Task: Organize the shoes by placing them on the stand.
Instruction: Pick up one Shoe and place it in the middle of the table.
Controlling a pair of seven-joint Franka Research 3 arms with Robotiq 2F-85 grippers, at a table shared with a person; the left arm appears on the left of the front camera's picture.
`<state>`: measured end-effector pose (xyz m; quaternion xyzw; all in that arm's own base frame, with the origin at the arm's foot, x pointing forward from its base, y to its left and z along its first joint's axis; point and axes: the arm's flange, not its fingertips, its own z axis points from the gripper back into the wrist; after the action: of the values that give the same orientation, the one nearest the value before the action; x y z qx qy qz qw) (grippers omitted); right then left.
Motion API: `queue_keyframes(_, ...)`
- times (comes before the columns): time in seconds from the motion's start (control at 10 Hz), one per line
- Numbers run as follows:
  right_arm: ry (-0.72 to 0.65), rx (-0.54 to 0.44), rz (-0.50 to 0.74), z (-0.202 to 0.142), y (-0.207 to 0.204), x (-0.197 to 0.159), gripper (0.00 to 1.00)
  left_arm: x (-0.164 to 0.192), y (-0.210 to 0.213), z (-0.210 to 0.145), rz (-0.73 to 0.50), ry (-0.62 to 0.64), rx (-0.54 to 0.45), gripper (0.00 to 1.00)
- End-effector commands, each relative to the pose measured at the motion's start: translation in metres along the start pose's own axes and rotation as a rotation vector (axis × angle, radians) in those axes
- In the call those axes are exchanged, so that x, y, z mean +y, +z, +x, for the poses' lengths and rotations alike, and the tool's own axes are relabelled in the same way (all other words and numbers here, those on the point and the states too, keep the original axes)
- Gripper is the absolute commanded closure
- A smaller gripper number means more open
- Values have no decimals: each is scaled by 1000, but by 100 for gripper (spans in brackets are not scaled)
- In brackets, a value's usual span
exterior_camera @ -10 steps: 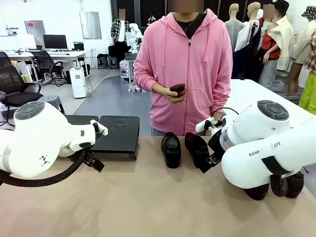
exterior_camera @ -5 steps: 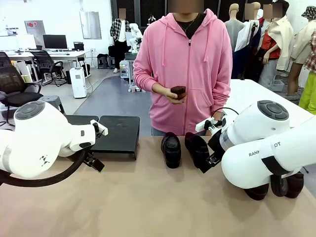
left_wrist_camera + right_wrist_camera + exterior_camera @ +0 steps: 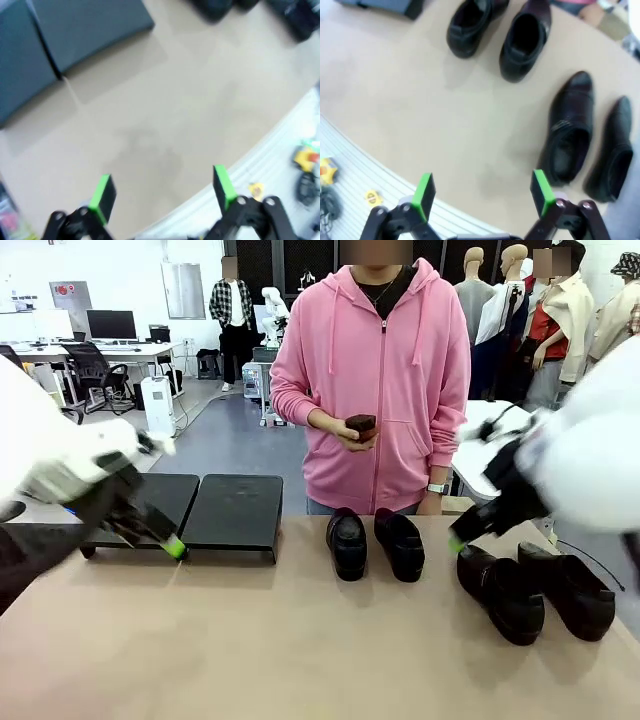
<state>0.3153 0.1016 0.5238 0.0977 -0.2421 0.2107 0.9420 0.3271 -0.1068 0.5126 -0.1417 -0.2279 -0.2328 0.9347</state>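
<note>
Currently: stand (image 3: pixel 236 508), 2 flat black panels side by side, far-left part of table (image 3: pixel 300 660), nothing on it. Shoes (image 3: pixel 348 543), qty 4, black, glossy, all on the tabletop and apart from stand: 1 pair mid-table, just in front of person (image 3: pixel 372 350) in pink hoodie; 2nd pair (image 3: pixel 505 592) at right, nearer robot's side. Left gripper (image 3: pixel 162 189): jaws spread wide, holding nothing, over bare table near stand's front edge; blurred in front view. Right gripper (image 3: pixel 482 190): jaws likewise wide apart, empty, above table just beside right-hand pair. Person's hand (image 3: pixel 352 430) holds small dark item, type unclear.
</note>
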Motion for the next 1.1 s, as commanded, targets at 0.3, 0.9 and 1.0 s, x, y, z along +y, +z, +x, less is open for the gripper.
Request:
queue_keyframes(0.3,-272,-298,71,-143,92,-50,0,34,70,-175,-115,92,-230,0)
queue_keyframes(0.9,-206,-247,68,-81,158,-52,0,35,145,-71,-54,68,-168,0)
queue_keyframes(1.0,-206,-247,68,-81,158,-52,0,35,145,-71,-54,68,-168,0)
